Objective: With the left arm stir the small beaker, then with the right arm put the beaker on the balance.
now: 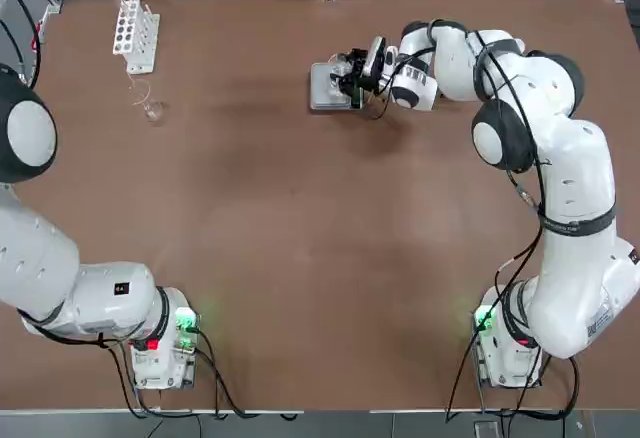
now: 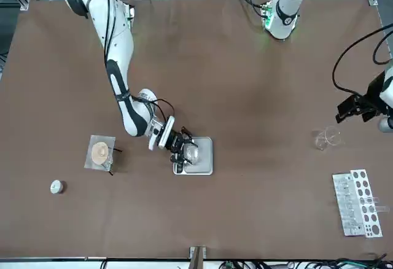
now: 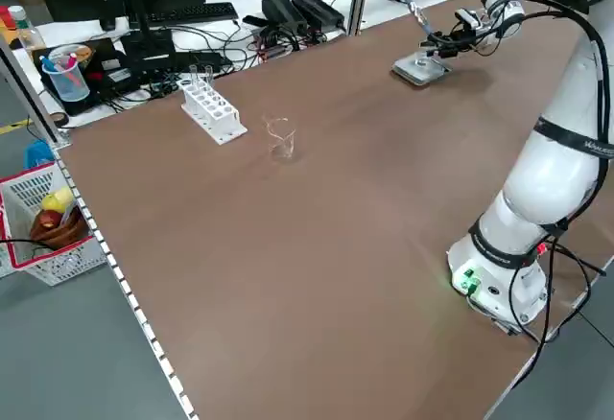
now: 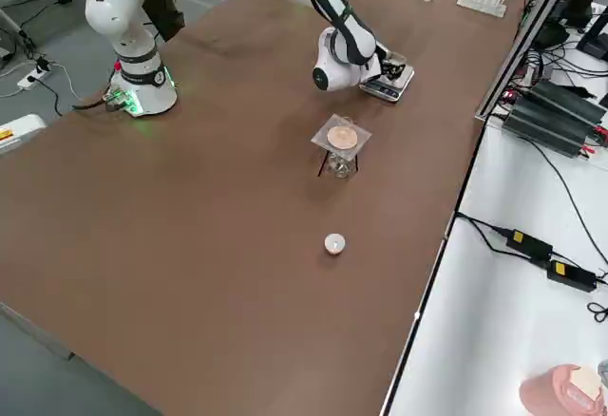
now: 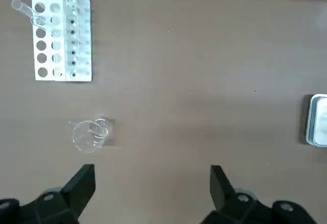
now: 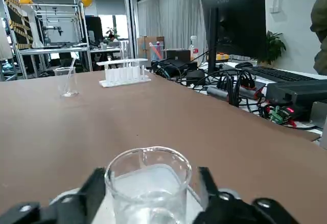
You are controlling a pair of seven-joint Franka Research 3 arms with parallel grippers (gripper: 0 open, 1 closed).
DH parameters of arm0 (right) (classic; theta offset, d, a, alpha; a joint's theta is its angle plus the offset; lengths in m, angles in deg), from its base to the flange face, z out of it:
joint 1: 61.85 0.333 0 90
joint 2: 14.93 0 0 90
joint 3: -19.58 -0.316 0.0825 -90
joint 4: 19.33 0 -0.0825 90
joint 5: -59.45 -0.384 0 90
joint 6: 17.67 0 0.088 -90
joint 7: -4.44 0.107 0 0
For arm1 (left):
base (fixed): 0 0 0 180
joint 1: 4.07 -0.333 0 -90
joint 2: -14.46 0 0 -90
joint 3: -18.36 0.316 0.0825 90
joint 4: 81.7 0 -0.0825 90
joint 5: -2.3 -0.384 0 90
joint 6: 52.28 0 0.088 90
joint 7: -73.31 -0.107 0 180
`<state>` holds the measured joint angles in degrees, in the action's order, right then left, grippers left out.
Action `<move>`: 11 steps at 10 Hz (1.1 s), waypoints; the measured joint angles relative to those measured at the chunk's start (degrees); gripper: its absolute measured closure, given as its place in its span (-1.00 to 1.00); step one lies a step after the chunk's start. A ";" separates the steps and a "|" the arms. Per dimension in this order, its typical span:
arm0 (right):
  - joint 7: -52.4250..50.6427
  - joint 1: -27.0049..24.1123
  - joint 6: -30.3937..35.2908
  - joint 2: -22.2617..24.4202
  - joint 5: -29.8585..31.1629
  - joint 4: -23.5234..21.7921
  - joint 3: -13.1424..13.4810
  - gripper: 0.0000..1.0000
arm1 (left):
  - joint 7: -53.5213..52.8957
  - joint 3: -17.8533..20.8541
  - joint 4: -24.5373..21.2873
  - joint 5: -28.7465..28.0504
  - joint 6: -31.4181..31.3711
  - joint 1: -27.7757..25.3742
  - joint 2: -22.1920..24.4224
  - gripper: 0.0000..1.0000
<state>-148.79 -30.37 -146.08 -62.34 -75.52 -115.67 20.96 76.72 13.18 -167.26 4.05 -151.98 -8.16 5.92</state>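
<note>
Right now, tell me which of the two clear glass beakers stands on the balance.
The small beaker between the right gripper's open fingers, on the balance; the other beaker, holding a rod, stands on bare table.

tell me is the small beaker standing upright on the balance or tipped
Upright. In the right wrist view the small beaker stands rim-up on the balance, between the right claw's fingers, with gaps showing on both sides.

Small beaker (image 1: 345, 76) mostly hidden overhead beneath right end effector (image 1: 350, 80); balance (image 1: 326, 88) partly covered too. Left end effector (image 2: 359, 106) cut off by front view's edge. Contents of glass (image 1: 152, 110) near rack (image 1: 133, 32): a rod.
</note>
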 joint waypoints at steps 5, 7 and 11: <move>1.32 -0.01 -0.05 0.00 -0.37 0.00 0.01 -0.99 | -0.01 -0.08 0.02 0.00 -0.03 0.01 0.00 -0.98; 1.65 -0.18 -0.08 0.03 -0.81 -0.02 0.04 -0.99 | -0.01 -0.08 0.02 0.00 -0.04 0.01 0.00 -0.98; 1.87 -0.92 -0.08 1.20 -0.84 -1.78 0.08 -0.99 | -0.01 -0.17 0.02 0.00 -0.04 0.02 0.01 -0.98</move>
<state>-146.92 -31.29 -146.17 -61.14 -76.36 -117.45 21.04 76.72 13.00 -167.24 4.05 -152.01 -8.14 5.92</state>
